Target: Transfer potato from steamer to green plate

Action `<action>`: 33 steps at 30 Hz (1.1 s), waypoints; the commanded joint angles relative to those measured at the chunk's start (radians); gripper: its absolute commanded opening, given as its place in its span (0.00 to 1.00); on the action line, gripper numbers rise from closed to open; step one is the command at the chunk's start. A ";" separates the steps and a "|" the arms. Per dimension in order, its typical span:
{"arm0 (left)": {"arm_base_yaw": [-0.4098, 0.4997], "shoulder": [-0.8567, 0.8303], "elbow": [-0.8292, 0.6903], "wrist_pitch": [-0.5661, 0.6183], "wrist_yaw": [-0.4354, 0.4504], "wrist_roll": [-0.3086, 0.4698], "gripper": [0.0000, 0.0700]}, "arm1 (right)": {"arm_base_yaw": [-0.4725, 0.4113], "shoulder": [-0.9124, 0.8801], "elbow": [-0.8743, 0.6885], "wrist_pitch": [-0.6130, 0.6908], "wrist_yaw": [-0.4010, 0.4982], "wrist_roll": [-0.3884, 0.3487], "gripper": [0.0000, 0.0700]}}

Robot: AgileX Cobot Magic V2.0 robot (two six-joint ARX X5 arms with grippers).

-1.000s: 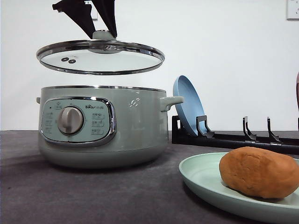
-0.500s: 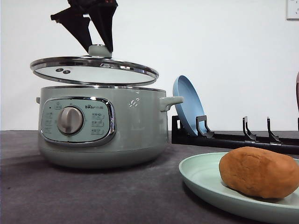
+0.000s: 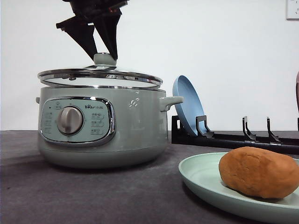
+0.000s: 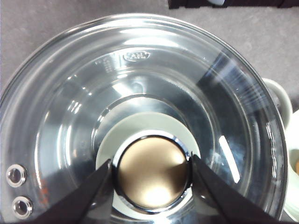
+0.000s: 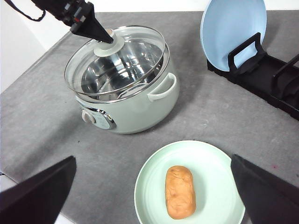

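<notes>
The orange-brown potato (image 3: 259,171) (image 5: 180,192) lies on the green plate (image 3: 201,175) (image 5: 210,163) at the front right. The sage-green steamer (image 3: 131,126) (image 5: 140,107) stands at the left. My left gripper (image 3: 105,57) (image 4: 152,170) (image 5: 100,37) is shut on the knob of the steamer's glass lid (image 3: 100,77) (image 4: 70,116) (image 5: 117,60). It holds the lid slightly tilted, right at the pot's rim. Through the glass the pot's inside looks bare metal. My right gripper (image 5: 153,158) is open, high above the green plate and the potato.
A blue plate (image 3: 187,105) (image 5: 232,28) stands upright in a black dish rack (image 3: 243,137) (image 5: 261,70) behind and right of the steamer. The grey tabletop (image 3: 93,196) runs between the steamer and the green plate.
The left gripper has lowered the lid from well above the steamer down to its rim, shifting it slightly right. The potato and the plate have not moved.
</notes>
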 commanded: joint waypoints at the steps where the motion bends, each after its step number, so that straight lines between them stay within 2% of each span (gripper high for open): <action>1: -0.007 0.020 0.026 0.032 0.003 0.012 0.00 | 0.009 0.004 0.012 0.010 0.005 0.010 0.97; 27: -0.034 0.047 0.026 0.002 0.004 0.011 0.00 | 0.009 0.004 0.012 0.010 0.024 0.015 0.97; 33: -0.032 0.047 0.026 -0.016 0.003 0.037 0.00 | 0.009 0.004 0.012 0.009 0.023 0.022 0.97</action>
